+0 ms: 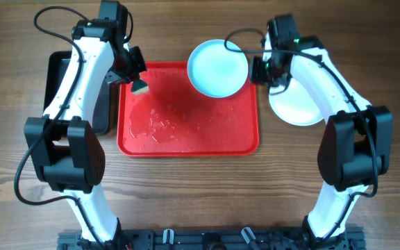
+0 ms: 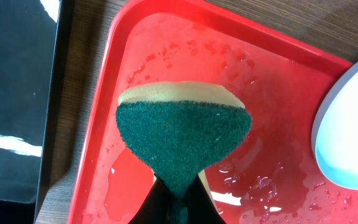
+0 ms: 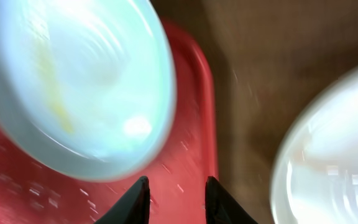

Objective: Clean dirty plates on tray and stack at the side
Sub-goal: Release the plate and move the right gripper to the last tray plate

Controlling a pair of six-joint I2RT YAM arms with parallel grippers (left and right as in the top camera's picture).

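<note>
Two plates show: a mint-blue plate (image 1: 217, 68) lies at the far right corner of the wet red tray (image 1: 186, 142), overhanging its rim, and a white plate (image 1: 298, 107) sits on the table just right of the tray. The left gripper (image 1: 136, 78) clamps a green-faced sponge (image 1: 140, 87) over the tray's far left corner; the right gripper (image 1: 259, 69), fingers parted and empty, is beside the mint-blue plate
</note>
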